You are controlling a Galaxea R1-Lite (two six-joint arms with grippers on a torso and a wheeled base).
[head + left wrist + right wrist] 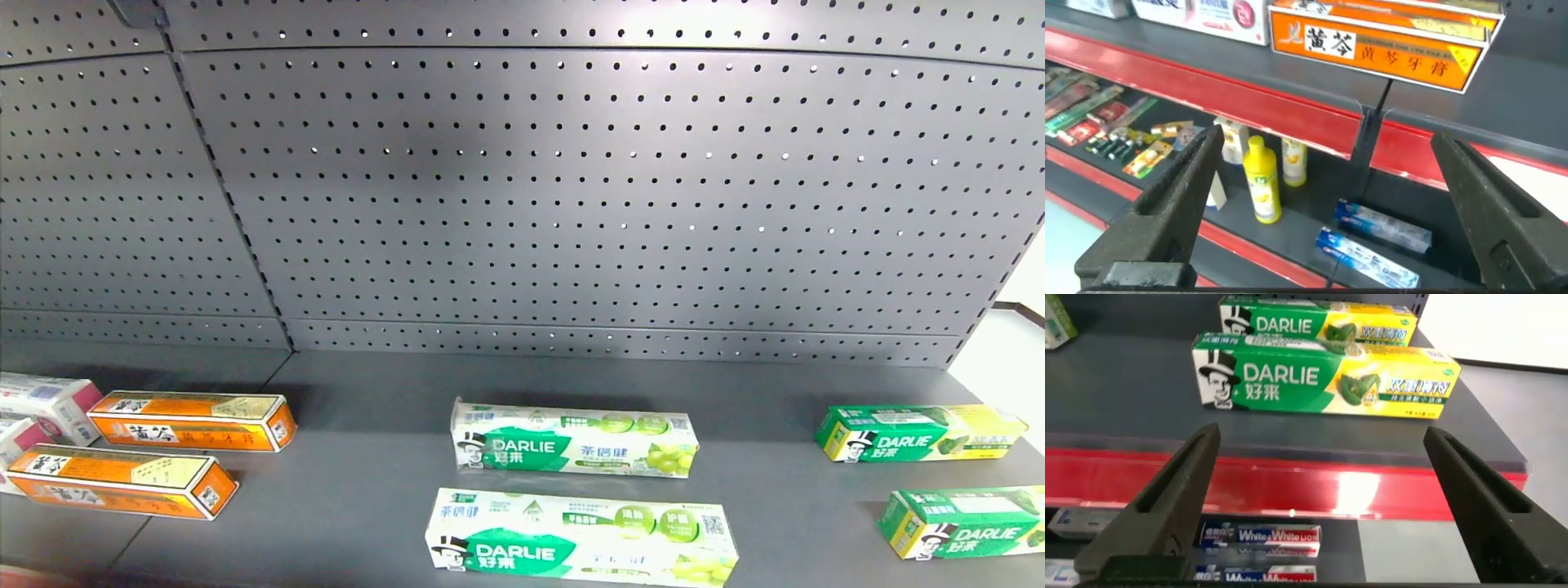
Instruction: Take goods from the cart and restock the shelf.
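The grey shelf (pixel 367 474) with its pegboard back (pixel 571 204) already carries toothpaste boxes lying flat. Two pale green boxes (pixel 571 441) sit mid-shelf, two dark green boxes (pixel 918 433) to the right and two orange boxes (pixel 192 420) to the left.

The right jaws stand wide apart and hold nothing. The nearer dark green box (pixel 1323 376) lies straight ahead of them, just past the shelf's red front edge (pixel 1290 478), with its long axis running across the gap from one jaw to the other.

The left jaws also gape wide and empty. An orange box (pixel 1380 45) lies ahead of and above them, long axis likewise across the gap, and blue toothpaste boxes (pixel 1380 224) lie beyond them on the lower shelf.

Both arms face the shelf, so fetching stock likely means turning away. I cannot tell which way the cart lies.
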